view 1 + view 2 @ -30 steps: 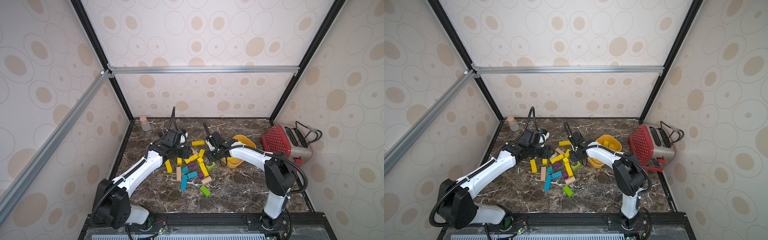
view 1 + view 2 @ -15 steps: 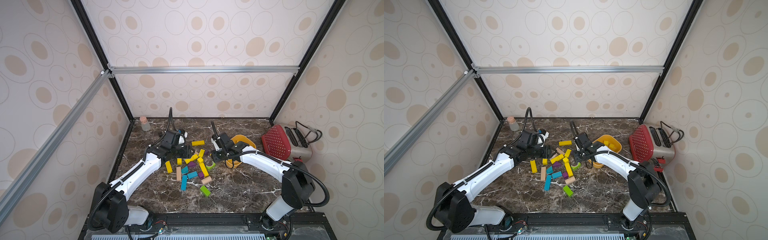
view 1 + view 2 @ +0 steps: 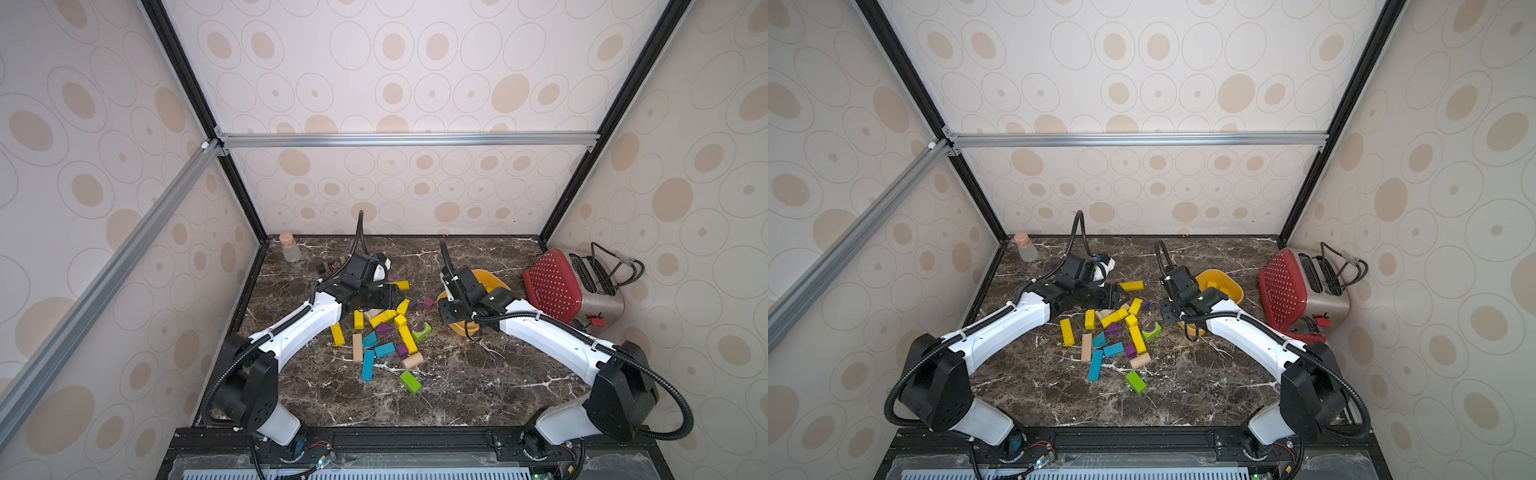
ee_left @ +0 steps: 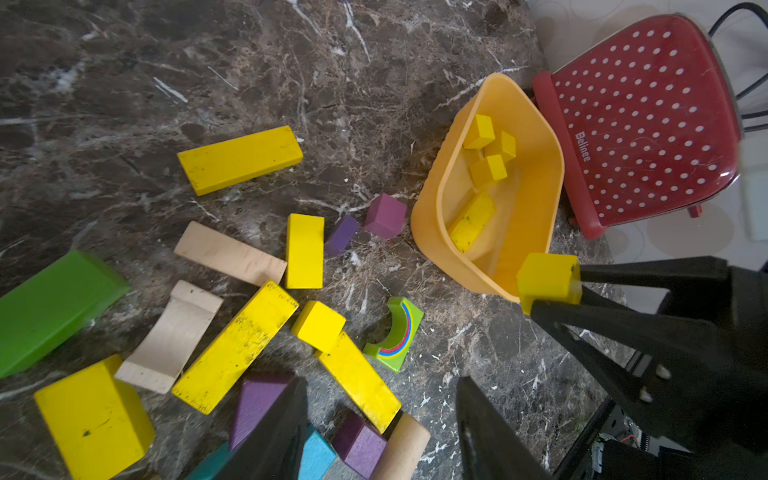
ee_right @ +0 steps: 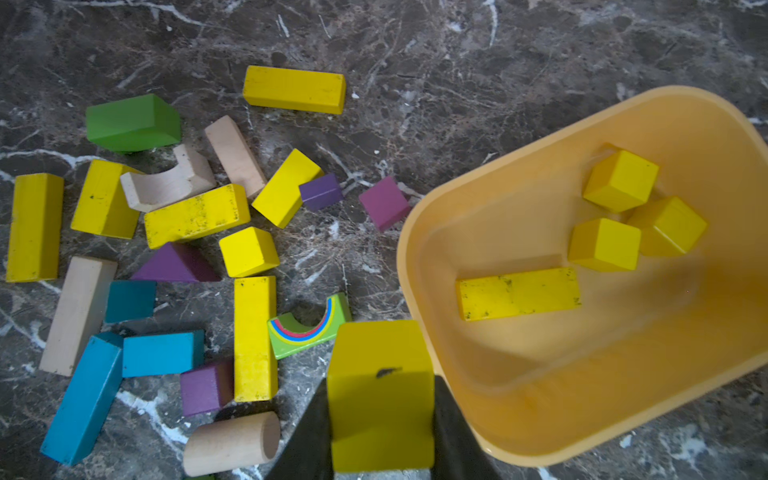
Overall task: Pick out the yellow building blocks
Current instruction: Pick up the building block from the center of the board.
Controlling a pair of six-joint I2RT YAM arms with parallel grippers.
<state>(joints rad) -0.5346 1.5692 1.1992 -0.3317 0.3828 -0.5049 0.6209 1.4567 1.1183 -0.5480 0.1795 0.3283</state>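
1. Two white arms reach over the dark marble table (image 3: 478, 374) from its near edge: the left arm (image 3: 299, 328) toward the pile of blocks, the right arm (image 3: 548, 332) toward the bowl.
2. One red dotted toaster (image 3: 555, 286) stands at the table's right edge, just beside the bowl.
3. One orange-yellow bowl (image 5: 409, 257) sits to the right of the pile. Four of the yellow blocks (image 5: 517, 293) lie inside it, three cubes and one bar.
4. Seven more yellow blocks lie on the table, most of them mixed in with the other blocks (image 5: 162, 353), which are blue, purple, green and plain wood. One yellow bar (image 5: 294, 89) lies a little apart at the far side of the pile.
5. Left gripper (image 4: 380, 382) hangs over the pile with its jaws partly apart and nothing between them.
6. Right gripper (image 5: 381, 419) is clamped on one yellow cube (image 4: 547, 281), which is held off the table just at the bowl's rim, on the side toward the pile.
7. One small corked bottle (image 3: 289, 248) stands in the far left corner.
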